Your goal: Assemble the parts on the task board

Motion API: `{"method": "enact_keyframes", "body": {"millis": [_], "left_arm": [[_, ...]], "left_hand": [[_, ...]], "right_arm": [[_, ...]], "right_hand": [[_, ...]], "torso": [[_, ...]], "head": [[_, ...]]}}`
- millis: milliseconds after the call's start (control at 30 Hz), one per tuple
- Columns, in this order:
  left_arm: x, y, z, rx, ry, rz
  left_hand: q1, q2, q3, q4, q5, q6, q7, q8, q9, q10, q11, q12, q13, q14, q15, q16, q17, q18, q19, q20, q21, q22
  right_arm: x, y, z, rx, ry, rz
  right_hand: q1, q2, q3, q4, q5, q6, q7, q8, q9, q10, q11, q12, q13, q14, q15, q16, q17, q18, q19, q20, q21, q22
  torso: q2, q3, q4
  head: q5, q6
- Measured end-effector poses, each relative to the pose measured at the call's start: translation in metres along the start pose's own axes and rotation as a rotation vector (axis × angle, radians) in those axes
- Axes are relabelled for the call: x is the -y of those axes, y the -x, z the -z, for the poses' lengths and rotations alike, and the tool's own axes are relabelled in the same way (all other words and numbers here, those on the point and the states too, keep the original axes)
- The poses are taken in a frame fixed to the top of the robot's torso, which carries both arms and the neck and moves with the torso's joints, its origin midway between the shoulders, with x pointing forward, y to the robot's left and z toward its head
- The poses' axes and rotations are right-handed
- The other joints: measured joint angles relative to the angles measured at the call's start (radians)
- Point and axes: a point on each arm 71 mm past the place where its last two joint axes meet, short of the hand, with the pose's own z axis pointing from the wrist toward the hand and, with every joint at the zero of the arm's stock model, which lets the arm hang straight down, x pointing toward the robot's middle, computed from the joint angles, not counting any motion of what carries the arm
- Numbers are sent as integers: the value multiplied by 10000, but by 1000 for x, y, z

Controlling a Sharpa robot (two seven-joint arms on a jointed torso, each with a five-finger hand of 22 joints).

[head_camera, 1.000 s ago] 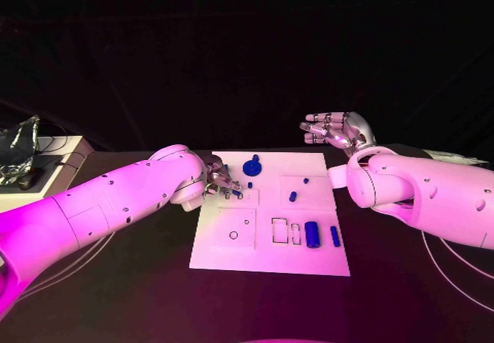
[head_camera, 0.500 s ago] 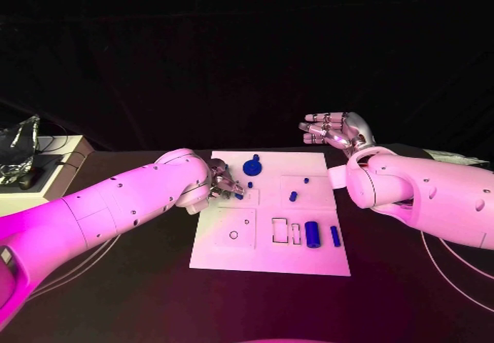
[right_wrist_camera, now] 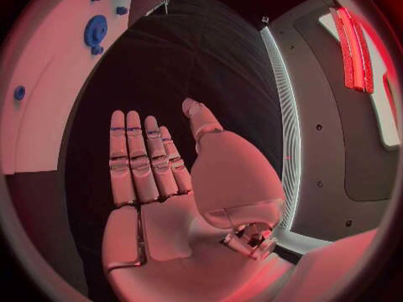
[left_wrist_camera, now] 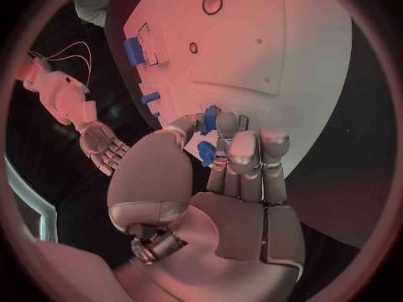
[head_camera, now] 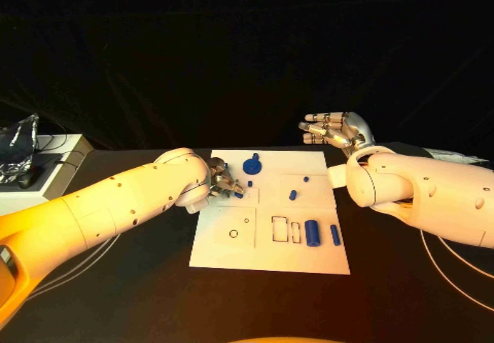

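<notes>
Partly behind fingers (left_wrist_camera: 228,156): blue part (left_wrist_camera: 205,153)

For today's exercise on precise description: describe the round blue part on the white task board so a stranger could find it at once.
Start at the white task board in the middle of the black table. Go to its far edge, just right of the left robot hand. There lies the round blue part, a flat disc with a small stub at its far side; its blue neighbours are all short pegs or cylinders lying on their sides.
</notes>
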Motion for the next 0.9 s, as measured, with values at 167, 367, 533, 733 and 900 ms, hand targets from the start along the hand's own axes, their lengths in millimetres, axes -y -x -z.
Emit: {"method": "enact_keyframes", "body": {"millis": [167, 367, 533, 733, 900], "left_arm": [[1, 0, 0, 61, -8, -98], [2, 0, -1, 208, -16, -248], [0, 0, 1, 340, -46, -301], [-2, 0, 2, 469, -71, -239], [-3, -1, 2, 518, -99, -207]], "left_hand": [[2, 2, 0, 0, -10, -2, 2, 0, -1, 1, 1, 0, 0, 0, 0, 0, 3, 0, 0, 0, 0, 8], [4, 4, 0, 0, 23, -15, 15, -3, -7, 38, -27, 0, -1, 0, 0, 0, 10, 0, -1, 0, 0, 29], [4, 4, 5, 5, 34, -15, 15, -4, -7, 51, -16, 0, -1, 0, 0, 0, 61, 0, 37, -38, 0, 105], [4, 4, 58, 58, 324, 55, -56, -35, 20, 76, -33, 0, -2, 36, -36, 0, 97, 0, 128, -56, 38, 224], [4, 4, 58, 58, 351, 91, -20, -43, 20, 104, -33, 0, -2, 36, -36, 0, 106, -1, 127, -56, 38, 261]], "right_arm": [[0, 0, 0, -13, -45, -26], [1, 0, 0, -29, -75, -45], [1, 0, 0, -34, -93, -53], [2, 0, 1, -31, -118, -57], [2, 0, 1, -29, -133, -59]], "right_hand": [[0, 0, 0, 0, 0, 0, 0, 0, 0, 0, 0, 0, 0, 0, 0, 0, 0, 1, -35, -36, 0, 0], [0, 0, -28, 28, 0, 0, 0, 0, 0, 0, 0, 0, 0, -36, 36, 0, 1, 1, -35, -35, 0, 0], [0, 0, -28, 28, 0, 0, 0, 0, 0, 0, 0, 1, 1, -35, 36, 0, 1, 1, -55, -16, 22, 1], [-1, 0, -55, 55, 0, 1, 0, 0, 0, 0, 0, 1, 1, -70, 1, 0, 1, 0, -72, 1, 41, 1], [-1, 0, -55, 55, 0, 1, 0, 0, 0, 1, 0, 1, 1, -106, 37, 0, 2, 1, -71, 1, 41, 1]], "torso": [[0, 0, -5], [4, 0, -10], [8, 0, -6], [11, 0, -3], [11, 0, 0]], "head": [[6, -9], [5, -8], [-19, -29], [-46, -58], [-46, -83]]}}
